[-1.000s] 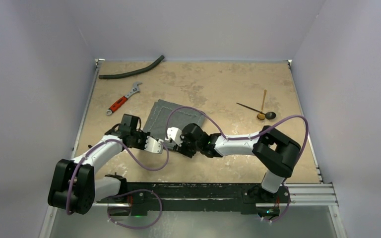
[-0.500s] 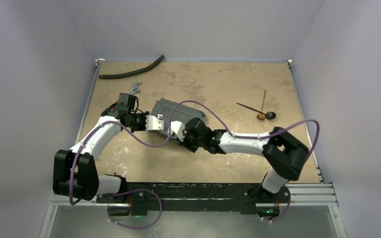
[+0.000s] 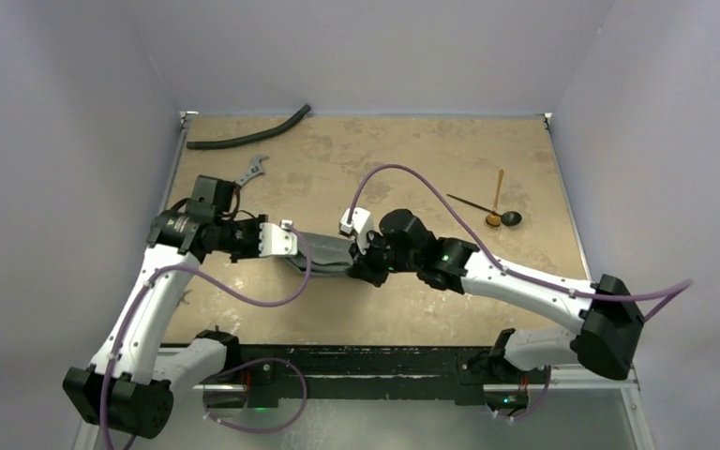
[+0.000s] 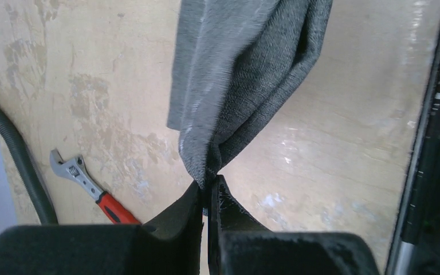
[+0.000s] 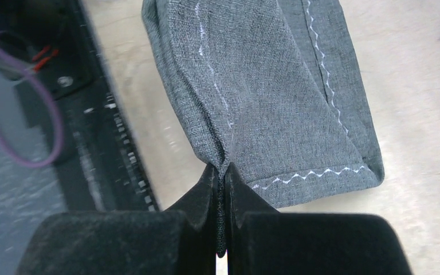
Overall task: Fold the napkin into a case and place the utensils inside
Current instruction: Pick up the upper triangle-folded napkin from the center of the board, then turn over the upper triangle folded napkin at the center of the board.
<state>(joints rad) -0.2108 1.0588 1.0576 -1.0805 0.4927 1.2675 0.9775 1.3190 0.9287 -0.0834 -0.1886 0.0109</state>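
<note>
The grey napkin [image 3: 328, 253] hangs bunched between my two grippers above the table's middle. My left gripper [image 3: 292, 246] is shut on its left corner; in the left wrist view the cloth [image 4: 240, 74] drapes from the closed jaws [image 4: 209, 186]. My right gripper [image 3: 361, 258] is shut on its right corner; the right wrist view shows folded cloth [image 5: 269, 97] with white zigzag stitching pinched in the jaws [image 5: 222, 175]. The black spoon [image 3: 487, 210] and the gold utensil [image 3: 497, 199] lie crossed on the table at the right.
A red-handled wrench [image 3: 254, 170] lies at the back left, also in the left wrist view [image 4: 94, 192]. A long black hose [image 3: 248, 137] lies along the back left edge. The black front rail [image 3: 375, 361] runs along the near edge.
Both grippers have lifted the napkin off the table. Both arms rose. The napkin went from flat to a hanging fold.
</note>
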